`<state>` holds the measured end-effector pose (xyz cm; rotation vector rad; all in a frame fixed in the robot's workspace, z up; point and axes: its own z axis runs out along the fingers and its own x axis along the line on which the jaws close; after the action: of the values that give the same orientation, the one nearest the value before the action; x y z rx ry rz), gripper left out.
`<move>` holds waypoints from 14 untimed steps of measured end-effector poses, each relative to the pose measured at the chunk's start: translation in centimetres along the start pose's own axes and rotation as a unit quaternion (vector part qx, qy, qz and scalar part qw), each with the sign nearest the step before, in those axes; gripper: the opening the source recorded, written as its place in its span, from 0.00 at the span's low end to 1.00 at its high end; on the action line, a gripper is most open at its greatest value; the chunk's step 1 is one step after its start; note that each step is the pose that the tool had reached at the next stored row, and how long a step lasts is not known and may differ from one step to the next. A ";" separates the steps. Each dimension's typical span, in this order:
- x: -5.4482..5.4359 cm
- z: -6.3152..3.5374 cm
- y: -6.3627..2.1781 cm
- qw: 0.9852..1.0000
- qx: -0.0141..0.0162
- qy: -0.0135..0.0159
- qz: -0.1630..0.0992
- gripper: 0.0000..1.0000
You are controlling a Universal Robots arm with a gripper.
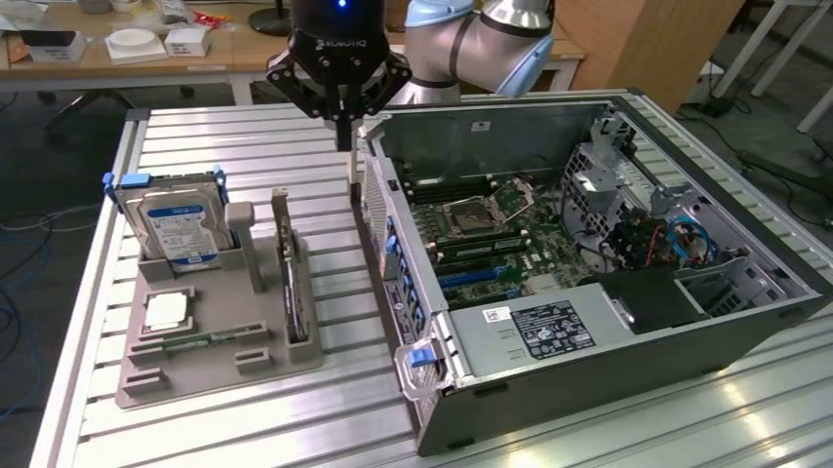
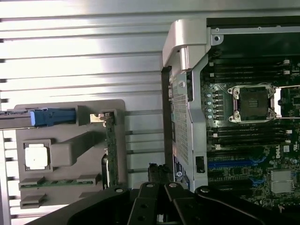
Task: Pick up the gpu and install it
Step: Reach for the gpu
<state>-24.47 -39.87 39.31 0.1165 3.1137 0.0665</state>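
The gpu (image 1: 292, 283) is a thin dark card standing on edge in a slot of the grey holder tray (image 1: 209, 375), its metal bracket at the far end. In the wrist view the gpu (image 2: 110, 150) runs along the tray's (image 2: 70, 110) side nearest the case. My gripper (image 1: 347, 139) hangs above the table between the tray's far end and the open computer case (image 1: 586, 322), shut and holding nothing. Its black fingers (image 2: 159, 187) come together in the wrist view. The motherboard (image 1: 501, 234) lies exposed inside the case.
A hard drive (image 1: 176, 229) with a blue-white label stands in the tray on the exterior view's left, with a CPU (image 1: 167, 312) and a green memory stick (image 1: 195, 341) in front of it. The case's raised rear panel (image 1: 390, 263) stands close to the tray.
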 end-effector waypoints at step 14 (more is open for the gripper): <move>1.6 -0.04 -0.13 1.000 0.000 0.000 0.000 0.10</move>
<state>-26.10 -39.87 39.30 0.1166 3.1137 0.0665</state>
